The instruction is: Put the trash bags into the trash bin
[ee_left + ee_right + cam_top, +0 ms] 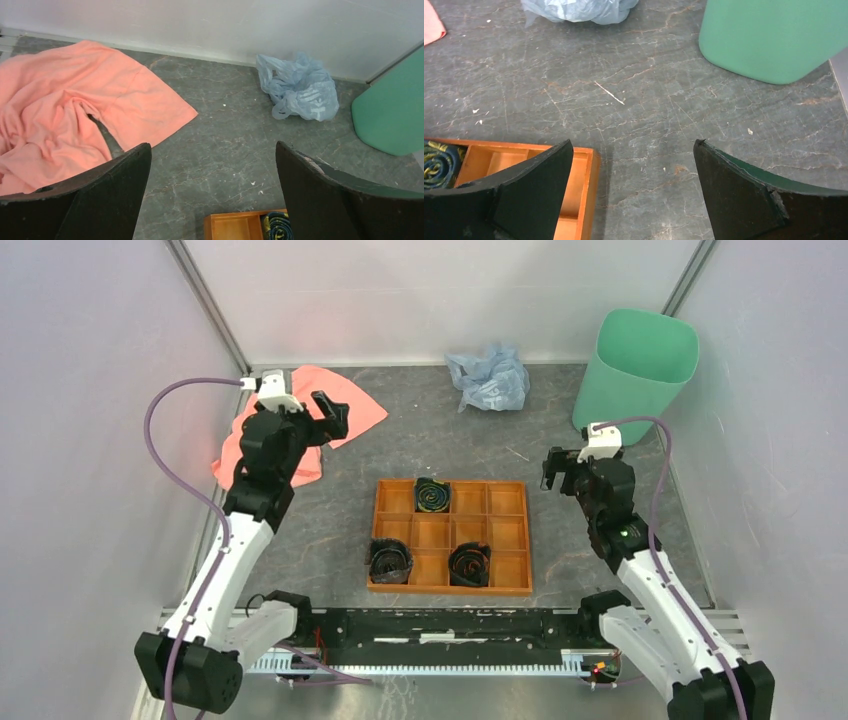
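Note:
The crumpled pale blue trash bag (490,380) lies on the grey table near the back wall, left of the mint-green trash bin (640,370), which stands upright at the back right. Bag and bin are apart. My left gripper (335,415) is open and empty over the edge of the pink cloth, well left of the bag (300,90); the bin's side (395,115) shows at the right. My right gripper (560,465) is open and empty above bare table in front of the bin (769,40), with the bag (579,10) at the top edge.
An orange-brown wooden compartment tray (450,588) sits mid-table holding three black coiled rolls (433,496). A salmon-pink cloth (365,410) lies at the back left. White walls close in the back and both sides.

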`<state>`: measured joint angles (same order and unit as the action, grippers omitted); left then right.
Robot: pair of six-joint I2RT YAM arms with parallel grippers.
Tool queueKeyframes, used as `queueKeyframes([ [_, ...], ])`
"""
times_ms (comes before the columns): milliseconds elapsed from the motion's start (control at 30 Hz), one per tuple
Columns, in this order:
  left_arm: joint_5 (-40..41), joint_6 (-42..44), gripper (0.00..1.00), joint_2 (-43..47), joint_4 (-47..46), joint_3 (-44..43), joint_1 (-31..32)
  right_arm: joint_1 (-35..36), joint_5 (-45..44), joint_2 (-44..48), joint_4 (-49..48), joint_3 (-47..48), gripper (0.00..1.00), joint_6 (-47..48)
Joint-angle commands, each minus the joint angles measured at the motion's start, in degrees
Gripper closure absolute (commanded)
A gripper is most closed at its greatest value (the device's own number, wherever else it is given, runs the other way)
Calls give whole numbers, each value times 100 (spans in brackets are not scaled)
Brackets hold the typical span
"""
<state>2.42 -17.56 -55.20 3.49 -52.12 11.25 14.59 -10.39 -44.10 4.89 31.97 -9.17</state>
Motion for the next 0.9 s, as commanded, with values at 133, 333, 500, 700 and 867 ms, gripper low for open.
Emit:
queueKeyframes([
  [133,-540,-236,0,-207,-814,-46,66,-62,-456,-533,-994,-53,2,-212],
  [333,-645,-255,0,-323,-900,-85,206,-77,-622,-1362,-2034,-144,2,-210],
  [500,-743,-357,0,-500,-935,-125,262,-99,-202,-2643,-1804,781,2,-85],
  [700,-803,-397,0,-751,-911,-171,318,-106,566,-3988,-1852,1991,3,-137],
  [867,-878,-375,0,-1172,-650,-390,347,-102,1026,-5084,-2297,2895,5,-388],
])
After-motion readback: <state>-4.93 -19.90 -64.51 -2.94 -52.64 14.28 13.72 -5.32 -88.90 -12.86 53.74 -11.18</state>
